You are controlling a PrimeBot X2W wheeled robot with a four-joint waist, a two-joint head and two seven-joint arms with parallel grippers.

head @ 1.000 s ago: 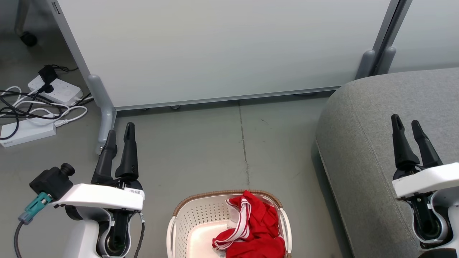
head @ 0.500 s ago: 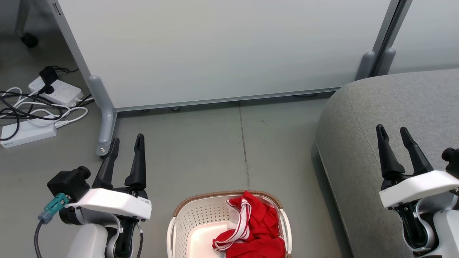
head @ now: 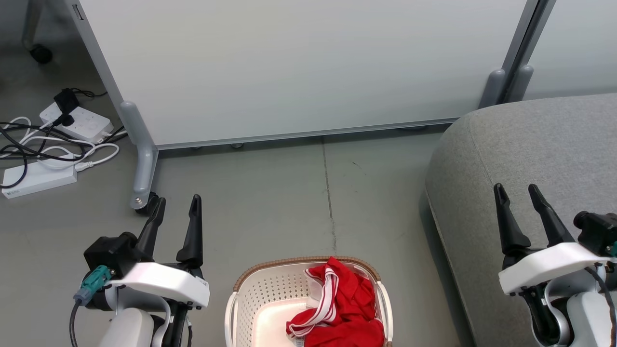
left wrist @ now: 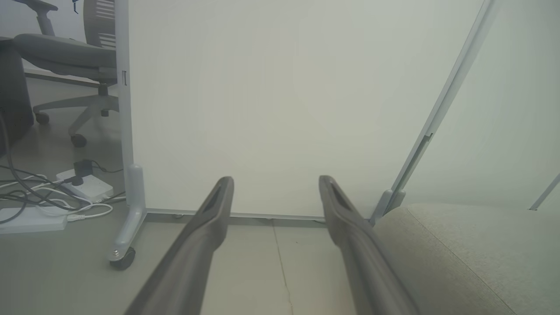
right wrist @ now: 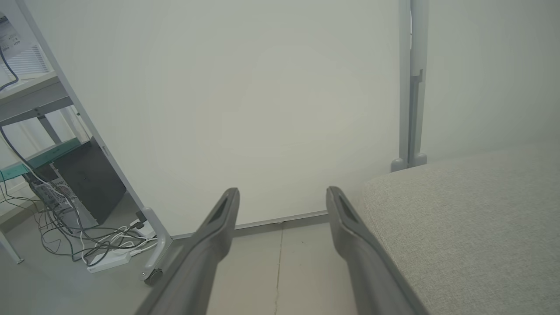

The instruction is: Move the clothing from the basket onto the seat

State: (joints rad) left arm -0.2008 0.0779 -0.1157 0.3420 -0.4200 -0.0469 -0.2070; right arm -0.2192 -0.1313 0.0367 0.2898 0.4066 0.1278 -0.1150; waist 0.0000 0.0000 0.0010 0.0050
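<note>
The red clothing [head: 344, 306] with white striped trim lies bunched in the right half of the cream basket [head: 250, 299] at the bottom centre of the head view. The grey seat [head: 511, 159] fills the right side, its rounded end toward the basket; the same seat [left wrist: 472, 249] shows in the left wrist view and the seat [right wrist: 459, 227] in the right wrist view. My left gripper [head: 177, 205] hovers open over the floor left of the basket. My right gripper [head: 516, 193] hangs open above the seat's front part. Both hold nothing.
A white partition panel [head: 299, 67] on grey wheeled feet [head: 140, 168] stands behind. Power strips and tangled cables [head: 53, 140] lie on the floor at far left. An office chair [left wrist: 65, 57] and a shelf with a computer [right wrist: 83, 183] stand beyond the panel.
Both arms have drawn back toward the bottom of the head view and inward toward the basket. Both grippers' fingers have stayed wide apart. The clothing and basket stay still.
</note>
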